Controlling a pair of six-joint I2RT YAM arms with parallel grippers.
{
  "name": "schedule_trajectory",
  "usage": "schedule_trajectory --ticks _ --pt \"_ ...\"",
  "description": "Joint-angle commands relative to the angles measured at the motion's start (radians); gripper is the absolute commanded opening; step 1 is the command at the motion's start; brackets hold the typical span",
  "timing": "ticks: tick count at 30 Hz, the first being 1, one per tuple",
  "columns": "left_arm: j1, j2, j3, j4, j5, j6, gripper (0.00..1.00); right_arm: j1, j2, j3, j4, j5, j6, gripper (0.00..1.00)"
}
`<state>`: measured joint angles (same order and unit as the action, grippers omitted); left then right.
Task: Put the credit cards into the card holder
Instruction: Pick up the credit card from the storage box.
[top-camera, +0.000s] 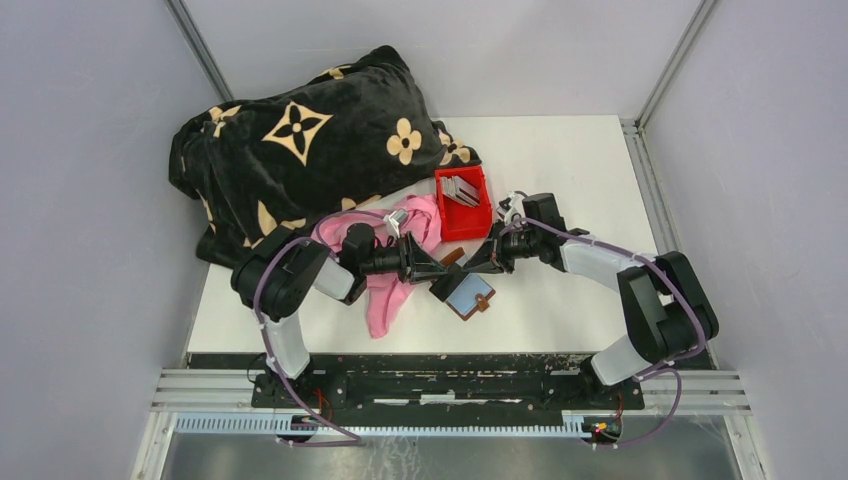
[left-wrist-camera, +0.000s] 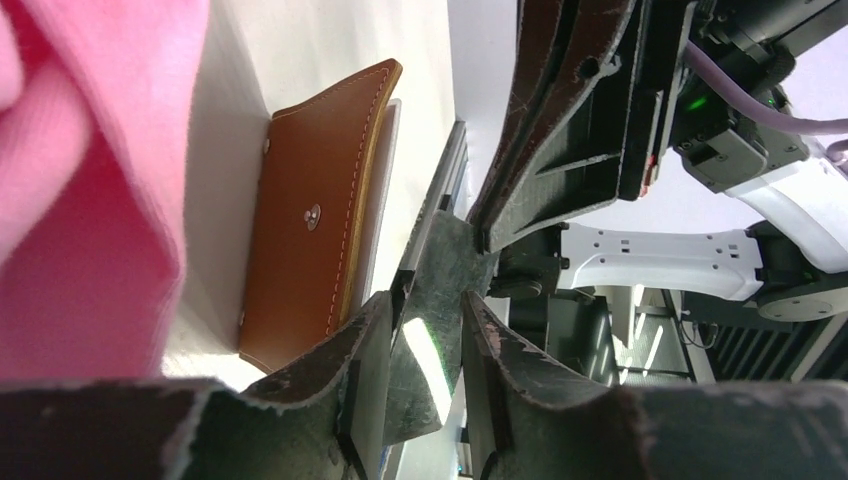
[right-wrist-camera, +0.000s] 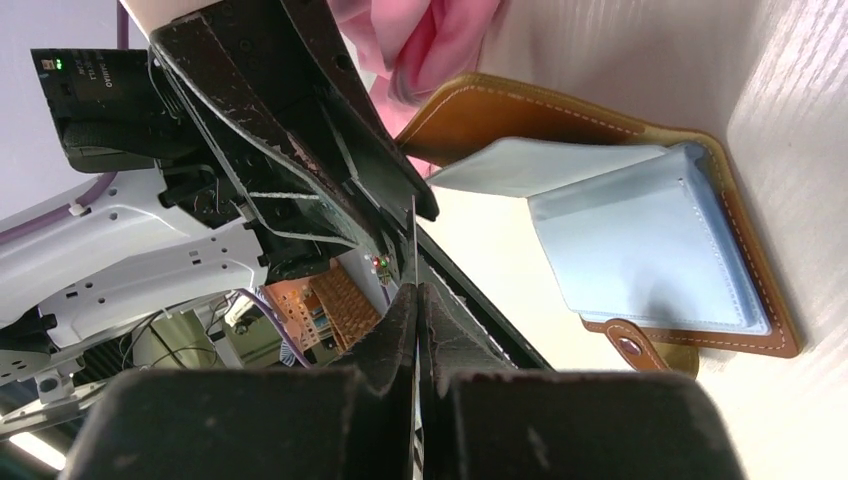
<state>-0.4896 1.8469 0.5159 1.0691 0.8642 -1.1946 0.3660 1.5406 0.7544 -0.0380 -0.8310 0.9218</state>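
Observation:
The brown card holder (top-camera: 470, 296) lies open on the table, pale clear pockets up (right-wrist-camera: 640, 250); its brown outside also shows in the left wrist view (left-wrist-camera: 310, 220). Just above it my two grippers meet tip to tip. My right gripper (top-camera: 472, 262) (right-wrist-camera: 415, 290) is shut on a thin dark credit card (right-wrist-camera: 413, 240), seen edge-on. That card (left-wrist-camera: 430, 340) reaches between the fingers of my left gripper (top-camera: 437, 278) (left-wrist-camera: 428, 300), which stand apart around it with a gap on one side. More grey credit cards (top-camera: 460, 188) stand in the red bin (top-camera: 445, 205).
A pink cloth (top-camera: 385, 300) lies under the left arm, a little to the left of the card holder. A black blanket with tan flowers (top-camera: 300, 140) fills the back left. The red bin stands just behind the grippers.

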Motion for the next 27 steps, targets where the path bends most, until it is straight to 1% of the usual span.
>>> schedule_trajectory --ticks 1,12,15,22,25,27 --pt "0.002 0.021 0.001 0.135 0.069 -0.072 0.37 -0.007 0.023 0.009 0.093 -0.032 0.019 0.01" --pt "0.005 0.068 -0.013 0.236 0.100 -0.131 0.24 -0.009 0.062 0.019 0.130 -0.034 0.035 0.01" --pt "0.006 0.083 -0.014 0.262 0.104 -0.143 0.17 -0.009 0.066 0.020 0.131 -0.033 0.035 0.01" --pt "0.005 0.100 -0.015 0.277 0.104 -0.144 0.05 -0.009 0.063 0.019 0.107 -0.025 0.015 0.01" --pt "0.005 0.101 -0.015 0.263 0.097 -0.132 0.03 -0.009 0.060 0.024 0.072 -0.010 -0.012 0.01" --pt "0.005 0.099 -0.015 0.248 0.091 -0.117 0.03 -0.010 0.061 0.029 0.058 -0.004 -0.023 0.05"
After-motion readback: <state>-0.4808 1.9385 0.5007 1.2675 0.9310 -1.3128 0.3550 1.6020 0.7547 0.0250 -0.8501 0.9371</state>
